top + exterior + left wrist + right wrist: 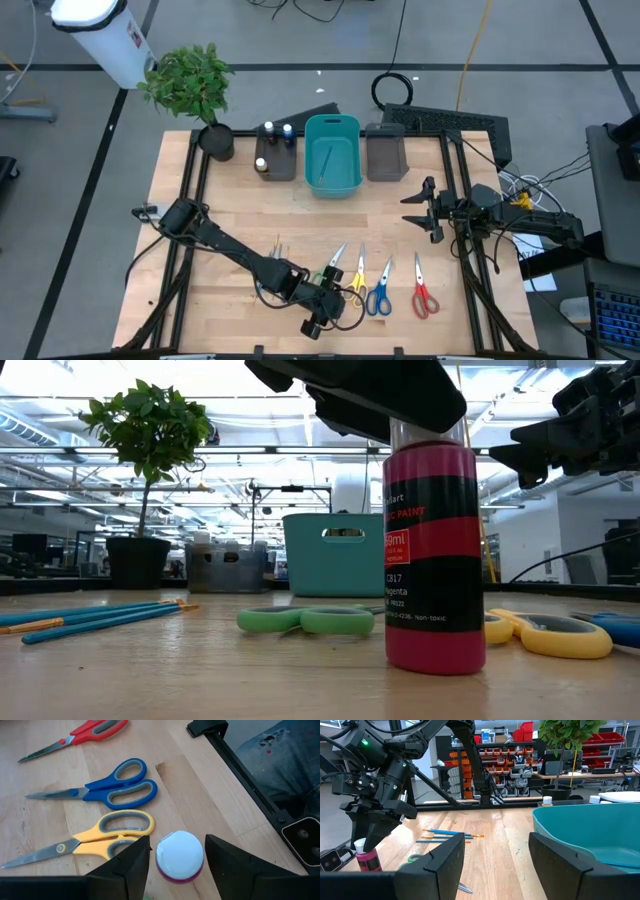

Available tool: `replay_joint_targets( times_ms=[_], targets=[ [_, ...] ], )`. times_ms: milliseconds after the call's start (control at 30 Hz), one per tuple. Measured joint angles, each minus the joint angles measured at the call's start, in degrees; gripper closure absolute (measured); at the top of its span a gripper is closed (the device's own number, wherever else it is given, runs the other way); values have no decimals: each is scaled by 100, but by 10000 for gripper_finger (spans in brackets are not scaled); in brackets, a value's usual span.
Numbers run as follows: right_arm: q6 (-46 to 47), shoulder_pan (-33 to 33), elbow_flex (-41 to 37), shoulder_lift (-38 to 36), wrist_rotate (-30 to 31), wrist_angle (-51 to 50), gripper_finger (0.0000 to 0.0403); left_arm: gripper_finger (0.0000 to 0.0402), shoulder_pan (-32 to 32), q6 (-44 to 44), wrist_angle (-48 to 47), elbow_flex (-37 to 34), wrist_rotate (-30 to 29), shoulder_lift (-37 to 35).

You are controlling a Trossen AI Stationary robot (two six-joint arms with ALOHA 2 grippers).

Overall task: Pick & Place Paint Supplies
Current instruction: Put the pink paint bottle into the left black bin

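A magenta paint bottle (433, 560) with a white cap (180, 856) stands upright on the table near its near edge. My left gripper (177, 840) hangs over it, open, one finger on either side of the cap with narrow gaps; in the high view the left gripper (325, 297) hides the bottle. Yellow, blue (378, 292) and red scissors (422, 296) lie flat in a row to its right, and green ones behind it. Thin brushes (278, 248) lie to its left. My right gripper (425, 210) waits open near the right edge, above the table.
At the far edge stand a teal bin (332, 155), a dark grey bin (276, 158) holding small capped bottles (268, 130), and a second dark grey bin (386, 155). A potted plant (192, 85) is at the far left corner. Bare wood lies mid-table.
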Motion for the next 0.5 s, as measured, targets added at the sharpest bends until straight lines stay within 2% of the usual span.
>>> replay_joint_targets(
  times_ms=[500],
  targets=[
    [0,1,1,-2,0,0,190,206,0,-334,-4,0,4,0]
  ],
)
